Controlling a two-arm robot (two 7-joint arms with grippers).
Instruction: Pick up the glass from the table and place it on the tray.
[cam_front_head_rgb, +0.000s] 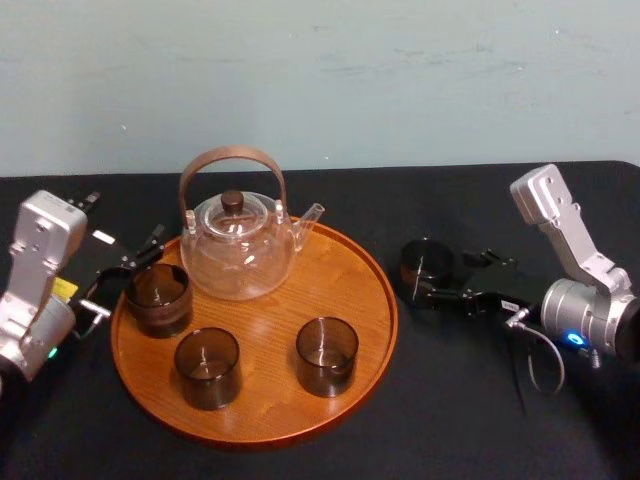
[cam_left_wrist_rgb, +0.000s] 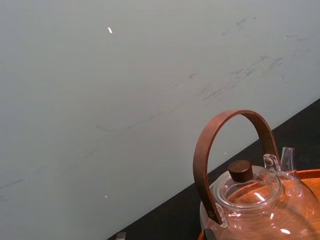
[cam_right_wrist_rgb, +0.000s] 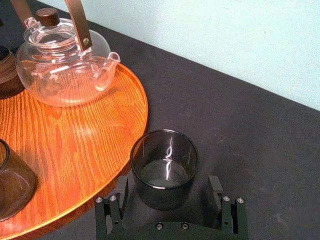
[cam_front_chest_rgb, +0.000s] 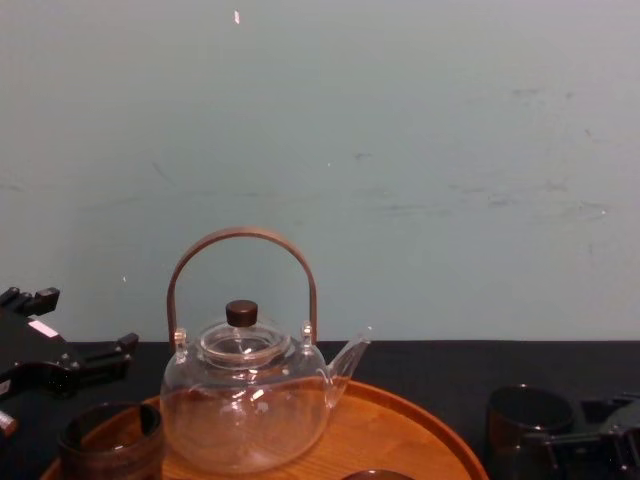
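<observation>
The right claw (cam_right_wrist_rgb: 168, 184), spread wide, straddles the dark cylindrical glass (cam_right_wrist_rgb: 164, 172) at three o'clock of the round orange-brown wooden tray (cam_right_wrist_rgb: 90, 140), with the left claw (cam_front_head_rgb: 122, 278) wide at nine.

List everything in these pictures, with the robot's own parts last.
tray: one, orange-brown wood, round with a low rim, mid-table.
teapot: one, clear glass with brown handle and knob, on the tray's far left part.
glasses on the tray: three, dark smoky, upright; one by the left rim, two on the near side.
glass on the table: one, dark smoky, upright, just right of the tray.
table: one, black.
wall: one, pale blue-green, behind the table.
left gripper: one, black, open, at the tray's left rim.
right gripper: one, black, open, a finger on each side of the glass on the table.
</observation>
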